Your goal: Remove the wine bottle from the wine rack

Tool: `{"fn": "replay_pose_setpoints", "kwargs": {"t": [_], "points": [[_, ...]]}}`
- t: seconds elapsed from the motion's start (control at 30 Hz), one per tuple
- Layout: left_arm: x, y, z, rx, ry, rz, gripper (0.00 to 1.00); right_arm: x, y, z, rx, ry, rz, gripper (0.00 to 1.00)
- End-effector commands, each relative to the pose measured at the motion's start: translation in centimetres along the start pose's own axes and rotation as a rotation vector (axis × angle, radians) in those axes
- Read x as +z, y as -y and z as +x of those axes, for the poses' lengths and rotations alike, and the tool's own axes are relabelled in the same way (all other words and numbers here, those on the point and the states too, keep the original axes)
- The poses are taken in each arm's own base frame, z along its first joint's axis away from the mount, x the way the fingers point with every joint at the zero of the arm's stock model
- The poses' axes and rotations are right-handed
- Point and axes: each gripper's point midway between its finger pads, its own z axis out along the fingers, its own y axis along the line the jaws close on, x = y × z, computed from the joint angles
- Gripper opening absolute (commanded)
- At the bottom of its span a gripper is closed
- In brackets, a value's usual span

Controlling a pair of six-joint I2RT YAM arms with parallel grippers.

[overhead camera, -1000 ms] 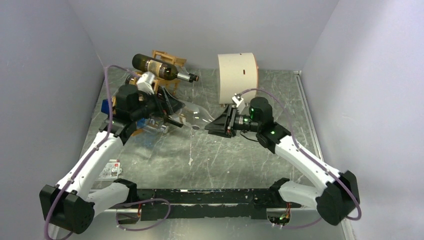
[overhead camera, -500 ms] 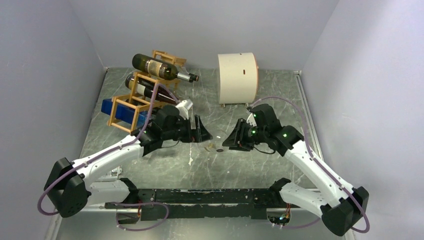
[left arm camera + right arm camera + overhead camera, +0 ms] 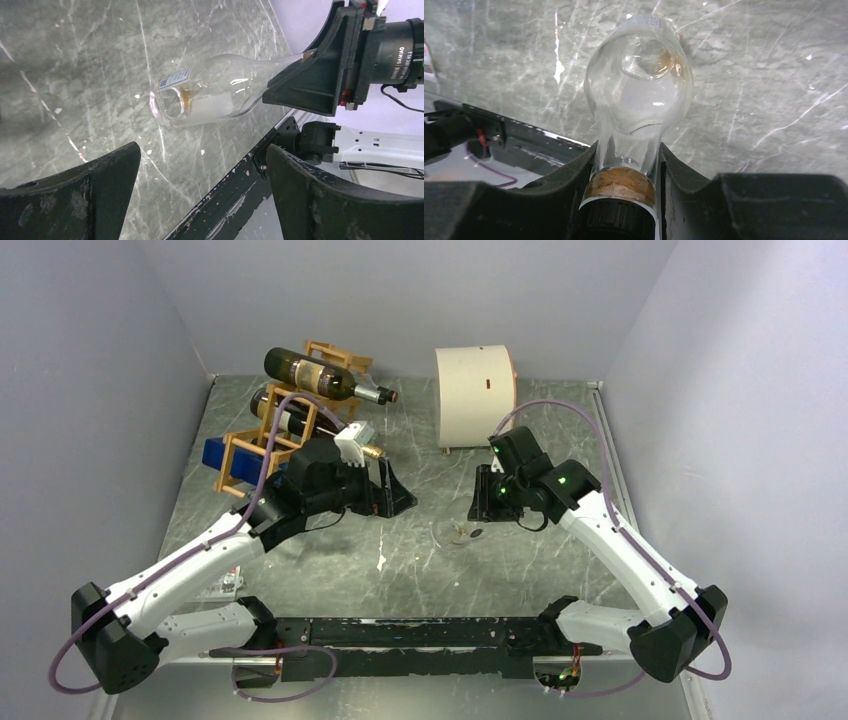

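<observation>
Overhead, the clear glass wine bottle (image 3: pixel 455 532) is pinched at its neck by the right tool (image 3: pixel 487 502), well apart from the stick-built wooden wine rack (image 3: pixel 245 453). I judge removal done, and next comes a gentle set-down on the marbled desk (image 3: pixel 420 580). From the left wrist, the left tool (image 3: pixel 200 170) stands spread and empty, while the right wrist view shows the bottle's smooth bulbous body and cork-brown neck band.

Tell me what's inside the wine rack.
Two dark bottles lie in the upper cells of the wine rack, a blue box in the lowest; the left arm covers its near end.
</observation>
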Motion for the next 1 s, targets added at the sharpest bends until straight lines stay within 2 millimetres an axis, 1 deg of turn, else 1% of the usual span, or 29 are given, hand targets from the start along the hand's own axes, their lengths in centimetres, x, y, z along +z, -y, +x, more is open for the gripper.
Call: {"fn": "replay_pose_setpoints", "kwargs": {"t": [0.0,0.07,0.17,0.33,0.43,0.57,0.63,0.7,0.77,0.9,0.97], "points": [[-1.8,-0.1,-1.5,0.061,0.047,-0.045,1.00,-1.2,-2.5,-4.2,-0.091,0.186,-0.066,0.00],[-2.0,-0.1,-1.6,0.069,0.049,-0.051,1.00,-0.9,-2.7,-4.3,-0.106,0.204,-0.048,0.00],[-2.1,-0.3,-1.7,0.076,0.051,-0.058,1.00,-0.3,-2.4,-4.3,-0.121,0.203,0.002,0.00],[-2.2,-0.4,-1.8,0.076,0.060,-0.065,1.00,0.6,-1.7,-3.4,-0.148,0.172,0.101,0.00],[-2.7,-0.3,-2.2,0.076,0.081,-0.070,1.00,1.0,-1.8,-2.9,-0.170,0.143,0.120,0.00],[-3.7,-0.2,-2.9,0.085,0.112,-0.087,1.00,1.5,-2.2,-2.1,-0.181,0.121,0.132,0.04],[-4.4,-0.2,-3.2,0.087,0.126,-0.096,1.00,1.7,-2.5,-1.7,-0.197,0.114,0.141,0.09],[-4.9,-0.3,-3.3,0.088,0.134,-0.108,0.99,1.8,-2.4,-1.3,-0.210,0.100,0.162,0.16],[-5.5,-0.5,-3.4,0.090,0.140,-0.119,0.99,1.8,-2.6,-0.9,-0.222,0.094,0.181,0.19],[-6.6,-0.8,-3.5,0.096,0.158,-0.141,0.99,1.9,-3.5,-0.3,-0.229,0.096,0.163,0.31],[-7.1,-0.8,-3.8,0.100,0.171,-0.149,0.99,1.8,-3.8,-0.2,-0.223,0.099,0.148,0.38]]}}
